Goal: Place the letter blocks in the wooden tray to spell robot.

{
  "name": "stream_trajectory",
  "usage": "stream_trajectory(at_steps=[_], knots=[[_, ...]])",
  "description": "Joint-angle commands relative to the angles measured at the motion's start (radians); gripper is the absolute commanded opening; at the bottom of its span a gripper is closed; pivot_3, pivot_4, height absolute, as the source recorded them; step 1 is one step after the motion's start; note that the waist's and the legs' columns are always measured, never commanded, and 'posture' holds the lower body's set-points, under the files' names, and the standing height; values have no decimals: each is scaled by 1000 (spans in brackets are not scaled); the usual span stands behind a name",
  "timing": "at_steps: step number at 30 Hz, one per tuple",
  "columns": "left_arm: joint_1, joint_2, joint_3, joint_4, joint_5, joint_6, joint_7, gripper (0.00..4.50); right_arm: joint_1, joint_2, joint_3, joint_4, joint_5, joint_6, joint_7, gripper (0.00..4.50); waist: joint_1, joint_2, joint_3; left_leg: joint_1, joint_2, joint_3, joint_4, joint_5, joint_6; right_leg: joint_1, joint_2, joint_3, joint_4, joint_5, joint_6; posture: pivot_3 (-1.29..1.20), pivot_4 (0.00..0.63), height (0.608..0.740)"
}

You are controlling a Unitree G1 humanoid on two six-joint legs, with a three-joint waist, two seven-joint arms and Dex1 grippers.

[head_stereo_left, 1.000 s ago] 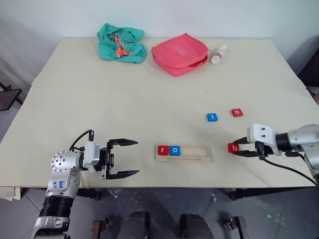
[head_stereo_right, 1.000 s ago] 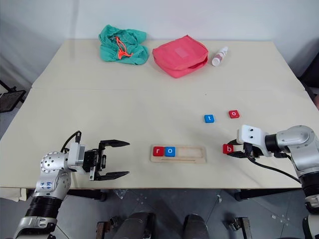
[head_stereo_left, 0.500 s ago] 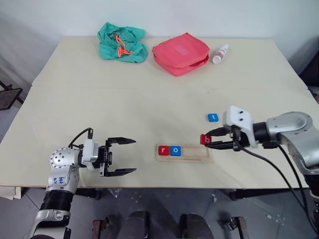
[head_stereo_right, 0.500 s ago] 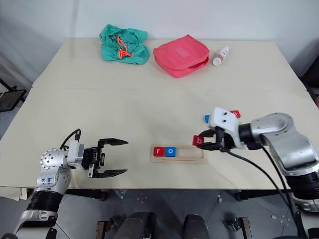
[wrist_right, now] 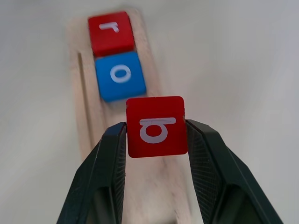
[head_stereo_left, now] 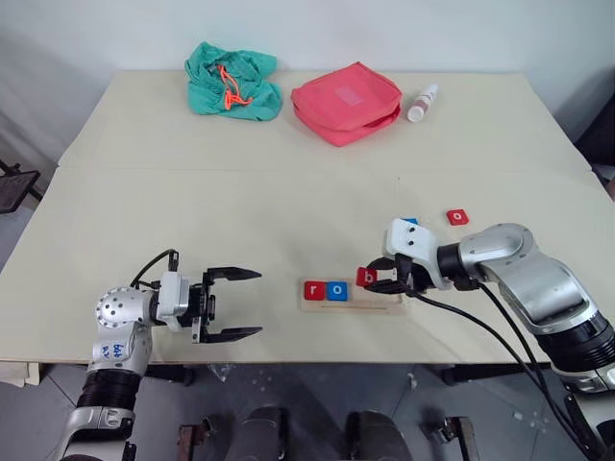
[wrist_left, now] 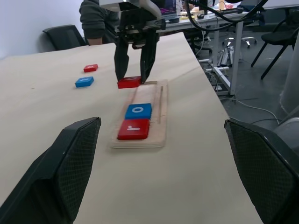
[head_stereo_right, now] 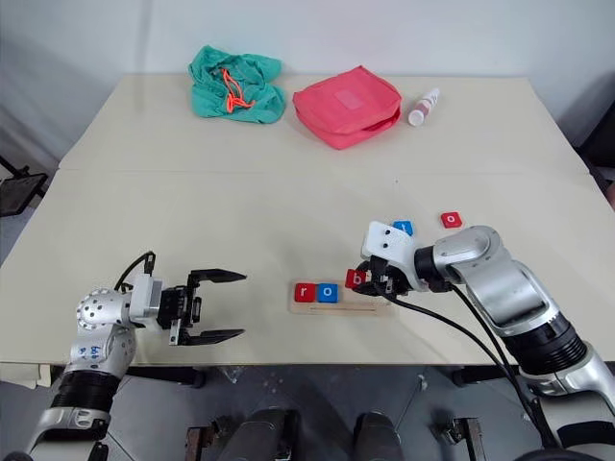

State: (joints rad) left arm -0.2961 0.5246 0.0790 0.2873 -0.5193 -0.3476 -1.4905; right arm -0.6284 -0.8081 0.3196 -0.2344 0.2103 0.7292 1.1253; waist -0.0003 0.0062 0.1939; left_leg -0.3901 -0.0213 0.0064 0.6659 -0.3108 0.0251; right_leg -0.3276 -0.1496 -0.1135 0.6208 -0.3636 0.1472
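Note:
The wooden tray (head_stereo_left: 382, 298) lies near the table's front edge with a red r block (head_stereo_left: 314, 290) and a blue o block (head_stereo_left: 337, 290) side by side at its left end. My right gripper (head_stereo_left: 372, 279) is shut on a red b block (wrist_right: 156, 126), which hangs just above the tray right of the blue o. A blue t block (head_stereo_left: 411, 222), partly hidden behind my right wrist, and a red o block (head_stereo_left: 457, 217) lie on the table behind it. Left of the tray, my left gripper (head_stereo_left: 258, 303) stands open with nothing in it, pointing toward the tray.
A green drawstring bag (head_stereo_left: 233, 82), a red zip pouch (head_stereo_left: 346, 102) and a small white bottle (head_stereo_left: 422, 103) lie along the far side of the table. A person (wrist_left: 96, 21) sits beyond the table's right end in the left wrist view.
My right gripper has carried the red b block leftward from the table's right side to just over the tray beside the blue o. The left gripper has stayed put.

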Motion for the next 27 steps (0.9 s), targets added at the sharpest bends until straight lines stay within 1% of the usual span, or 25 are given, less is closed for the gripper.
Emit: stream_trajectory(at_steps=[1,10,12,13,15,19,23,27], knots=[[12,13,25,-31,-8,-7,12,4500,-15,-1,6,-48,10,12,15,1483,0,0,0,0,0,0,0,0,0,0,0,0,0,0,0,0,150,740],[12,12,23,-32,-6,-11,26,4500,6,3,31,-53,-4,6,11,1483,-1,0,0,0,0,0,0,0,0,0,0,0,0,0,0,0,150,740],[10,11,22,-30,-6,-13,27,4500,7,7,32,-52,-5,7,9,2196,-1,0,0,0,0,0,0,0,0,0,0,0,0,0,0,0,150,740],[9,11,22,-28,-6,-13,27,4500,7,8,32,-52,-6,8,8,2414,-1,0,0,0,0,0,0,0,0,0,0,0,0,0,0,0,150,740],[7,11,21,-27,-5,-15,27,4500,7,7,32,-53,-8,6,9,3026,-1,0,0,0,0,0,0,0,0,0,0,0,0,0,0,0,150,740],[2,8,20,-20,-3,-17,28,4500,4,0,16,-66,-4,16,4,4432,-1,0,0,0,0,0,0,0,0,0,0,0,0,0,0,0,150,740],[-11,2,16,-5,0,-21,28,4500,6,-15,-22,-97,21,41,3,4473,-1,0,0,0,0,0,0,0,0,0,0,0,0,0,0,0,150,740],[-27,-5,12,11,5,-25,29,4500,60,-46,-80,-131,55,35,7,4473,1,0,0,0,0,0,0,0,0,0,0,0,0,0,0,0,150,740]])
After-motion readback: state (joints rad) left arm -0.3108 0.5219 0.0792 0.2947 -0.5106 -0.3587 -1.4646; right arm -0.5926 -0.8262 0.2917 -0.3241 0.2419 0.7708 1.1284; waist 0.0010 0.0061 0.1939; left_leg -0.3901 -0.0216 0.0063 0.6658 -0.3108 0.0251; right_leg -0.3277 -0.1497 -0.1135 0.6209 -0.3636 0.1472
